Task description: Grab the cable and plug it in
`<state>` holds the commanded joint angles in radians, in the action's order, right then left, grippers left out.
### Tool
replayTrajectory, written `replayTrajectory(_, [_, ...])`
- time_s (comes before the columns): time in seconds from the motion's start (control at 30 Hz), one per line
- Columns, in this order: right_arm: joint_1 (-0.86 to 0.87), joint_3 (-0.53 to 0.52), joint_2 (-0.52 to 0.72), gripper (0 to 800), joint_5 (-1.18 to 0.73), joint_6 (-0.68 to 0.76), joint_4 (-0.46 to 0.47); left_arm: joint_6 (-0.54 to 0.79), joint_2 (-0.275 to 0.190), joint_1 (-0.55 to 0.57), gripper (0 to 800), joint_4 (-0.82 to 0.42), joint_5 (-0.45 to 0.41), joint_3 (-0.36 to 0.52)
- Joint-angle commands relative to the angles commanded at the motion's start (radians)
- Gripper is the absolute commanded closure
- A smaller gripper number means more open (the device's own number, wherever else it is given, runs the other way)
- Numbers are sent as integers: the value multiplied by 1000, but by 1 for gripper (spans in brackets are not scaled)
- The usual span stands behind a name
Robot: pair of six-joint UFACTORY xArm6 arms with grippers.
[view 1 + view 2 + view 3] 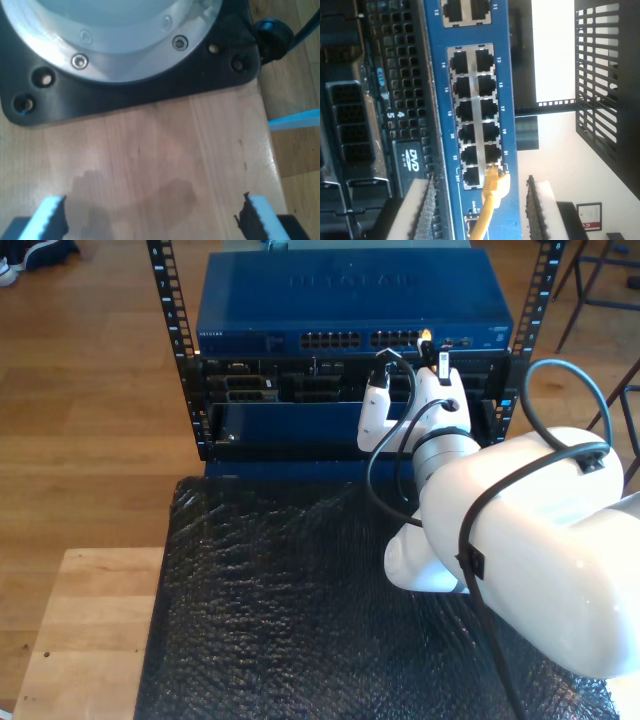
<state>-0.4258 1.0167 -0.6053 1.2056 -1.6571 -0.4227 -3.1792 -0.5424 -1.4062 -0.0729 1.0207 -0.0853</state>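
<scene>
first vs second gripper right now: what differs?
My first gripper points at bare wooden tabletop beside a black arm base plate; my second gripper faces the blue network switch.
Nothing sits between the first gripper's pads; the yellow cable runs between the second gripper's pads, its plug at a switch port.
Shared: both have their jaws apart, with light pads and dark ridged faces.

My second gripper (480, 210) has white fingers (410, 210) with black ribbed pads; its arm (530, 540) is glossy white, black cables (480, 510) looping over it; at twelve o'clock above my first gripper (150, 215), a black base plate (125, 100) under a silver screwed flange (115, 45).
</scene>
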Motion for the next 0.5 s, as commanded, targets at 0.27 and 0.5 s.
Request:
replayTrajectory(0.27, [3, 8, 0, 350, -2, 0, -3, -2, 0, 0, 0, 0, 0, 0])
replayTrajectory(0.5, [3, 15, -2, 352, -2, -2, -3, 0, 0, 0, 0, 0, 0, 0])
